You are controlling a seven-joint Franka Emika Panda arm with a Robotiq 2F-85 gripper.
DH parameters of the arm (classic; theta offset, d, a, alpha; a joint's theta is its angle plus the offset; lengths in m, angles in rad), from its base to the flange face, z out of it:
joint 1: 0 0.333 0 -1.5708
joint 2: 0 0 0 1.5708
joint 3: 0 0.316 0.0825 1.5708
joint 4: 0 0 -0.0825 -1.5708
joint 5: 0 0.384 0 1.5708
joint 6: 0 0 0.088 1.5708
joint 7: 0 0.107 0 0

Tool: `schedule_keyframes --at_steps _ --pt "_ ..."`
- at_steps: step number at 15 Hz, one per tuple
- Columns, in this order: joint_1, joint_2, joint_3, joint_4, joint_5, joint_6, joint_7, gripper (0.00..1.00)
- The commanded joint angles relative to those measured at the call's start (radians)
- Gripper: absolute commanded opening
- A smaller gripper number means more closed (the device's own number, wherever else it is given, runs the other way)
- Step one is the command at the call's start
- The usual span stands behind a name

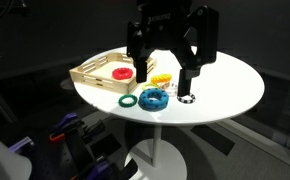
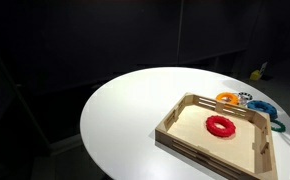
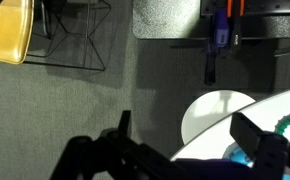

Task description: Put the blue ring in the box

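Gripper (image 1: 165,85) sits over the table (image 1: 235,90), 2 fingers spread wide, gripping nothing. Blue ring (image 1: 152,98) lies on the tabletop, outside the box (image 1: 87,72) - red ring (image 1: 122,74) is inside it.

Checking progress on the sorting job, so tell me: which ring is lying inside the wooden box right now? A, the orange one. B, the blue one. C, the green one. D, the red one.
D: the red ring lies on the floor of the box, while the blue ring sits outside it on the table.
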Motion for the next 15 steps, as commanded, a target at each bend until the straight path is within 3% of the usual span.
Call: schedule_keyframes --at_steps 1,10,15 --pt "0.03 0.035 -0.002 0.02 0.043 0.028 0.013 1.0" --pt "0.078 0.134 0.002 0.004 0.163 0.25 0.027 1.0" --pt "0.077 0.251 0.01 0.002 0.187 0.377 0.041 1.0"
